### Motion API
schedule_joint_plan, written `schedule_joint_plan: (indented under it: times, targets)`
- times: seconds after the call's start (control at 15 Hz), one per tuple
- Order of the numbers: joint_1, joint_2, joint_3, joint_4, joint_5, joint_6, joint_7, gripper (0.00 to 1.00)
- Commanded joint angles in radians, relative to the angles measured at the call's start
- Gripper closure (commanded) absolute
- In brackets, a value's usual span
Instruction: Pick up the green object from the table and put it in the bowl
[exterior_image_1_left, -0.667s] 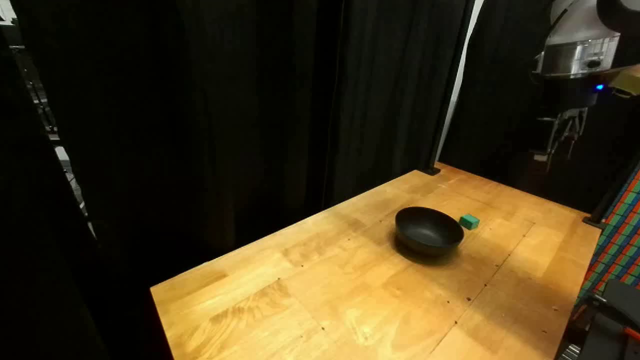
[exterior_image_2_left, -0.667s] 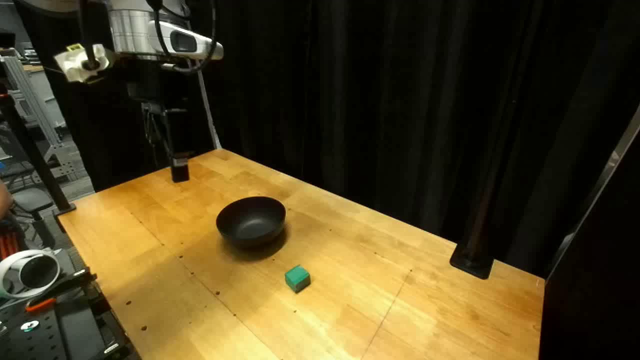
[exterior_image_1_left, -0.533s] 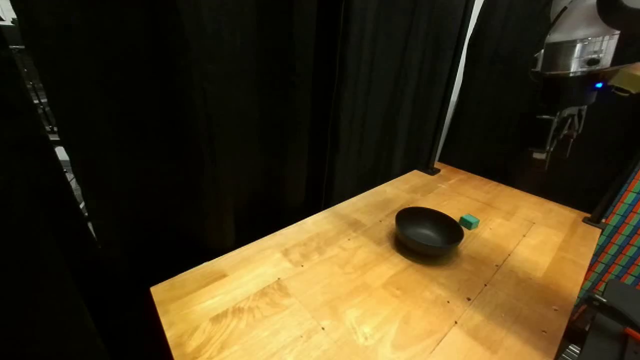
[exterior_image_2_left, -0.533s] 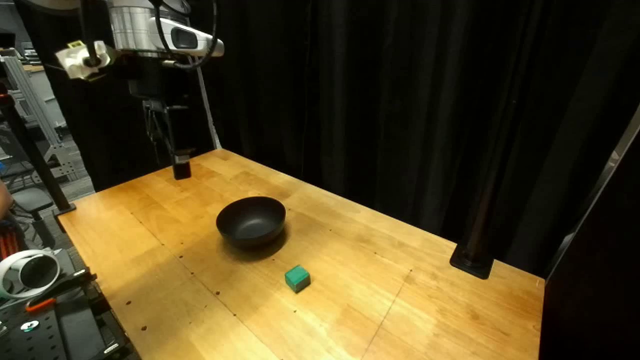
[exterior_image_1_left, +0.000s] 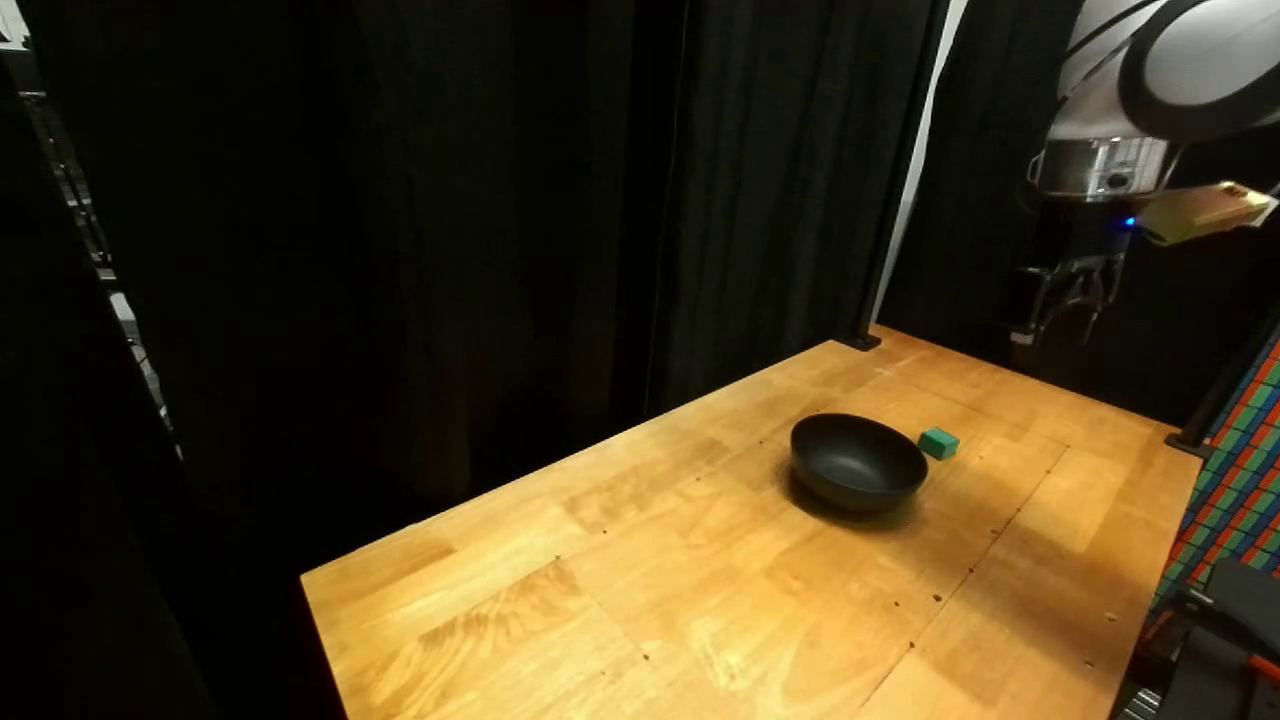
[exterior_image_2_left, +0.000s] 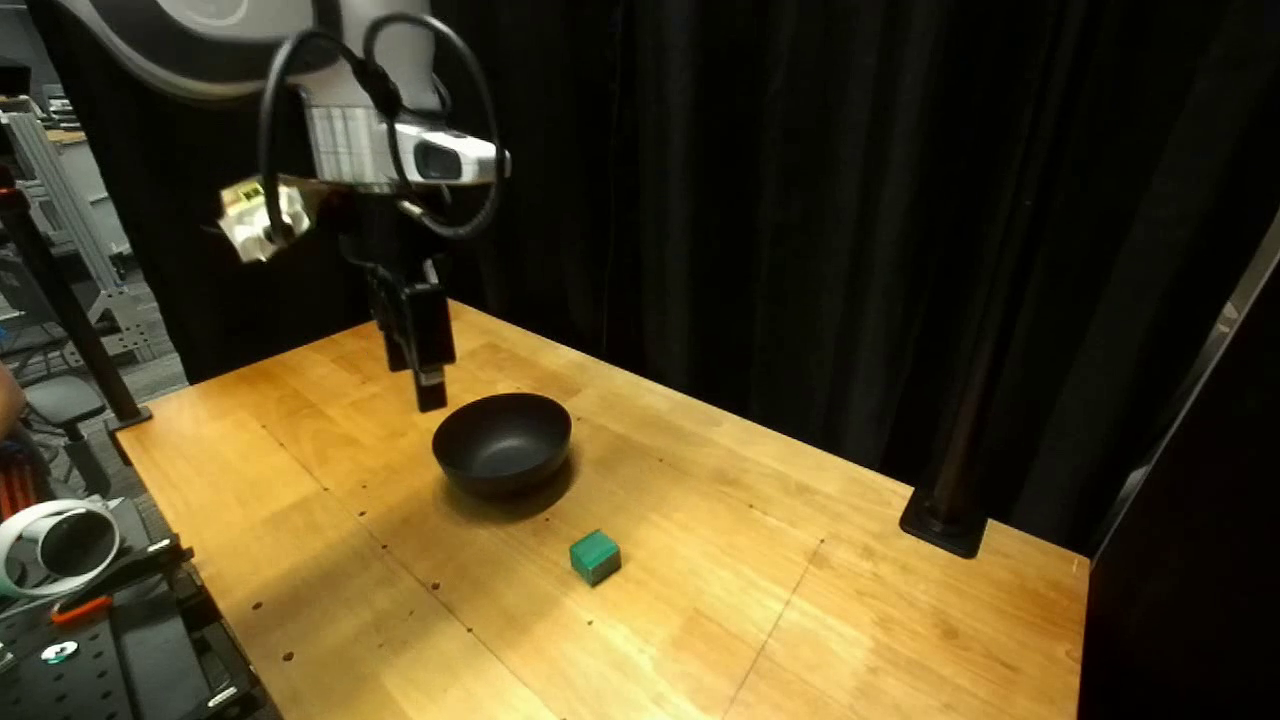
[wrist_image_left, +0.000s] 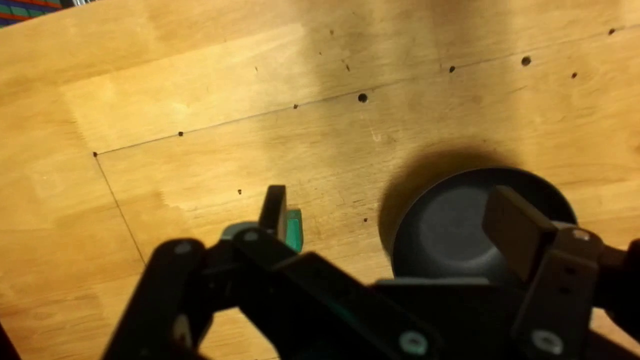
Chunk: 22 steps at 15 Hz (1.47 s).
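The green object (exterior_image_1_left: 939, 443) is a small green block lying on the wooden table (exterior_image_1_left: 700, 600) close beside the black bowl (exterior_image_1_left: 858, 462). An exterior view also shows the block (exterior_image_2_left: 595, 557) apart from the bowl (exterior_image_2_left: 503, 445), which is empty. My gripper (exterior_image_2_left: 415, 375) hangs above the table near the bowl; it also shows, dark, in an exterior view (exterior_image_1_left: 1055, 330). In the wrist view my gripper (wrist_image_left: 395, 220) is open with nothing between its fingers. There the left finger partly hides the block (wrist_image_left: 294, 231), and the right finger overlaps the bowl (wrist_image_left: 445, 230).
Black curtains (exterior_image_2_left: 780, 250) hang behind the table. A black post (exterior_image_2_left: 945, 515) stands at the table's edge. A side stand with a white ring-shaped item (exterior_image_2_left: 60, 550) adjoins the table. The arm carries a loose black cable (exterior_image_2_left: 480, 130).
My arm has moved out over the table towards the bowl; in the exterior views the gripper is lower in the picture. The bowl and the green block have not moved.
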Motion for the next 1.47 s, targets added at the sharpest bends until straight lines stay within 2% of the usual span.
schedule_joint_plan:
  times: [0.0,0.33,0.67,1.27,1.33,1.4]
  targets:
    - [-0.018,0.220,-0.035,0.107,0.058,0.130,0.009,0.00]
    - [-0.043,0.465,-0.054,0.249,0.154,0.215,-0.004,0.00]
    - [-0.071,0.651,-0.052,0.396,0.204,0.197,-0.002,0.00]
    - [-0.118,0.817,-0.059,0.553,0.221,0.168,0.010,0.00]
    - [-0.117,0.823,-0.063,0.560,0.215,0.157,0.014,0.07]
    - [-0.120,0.827,-0.063,0.568,0.215,0.140,0.011,0.26]
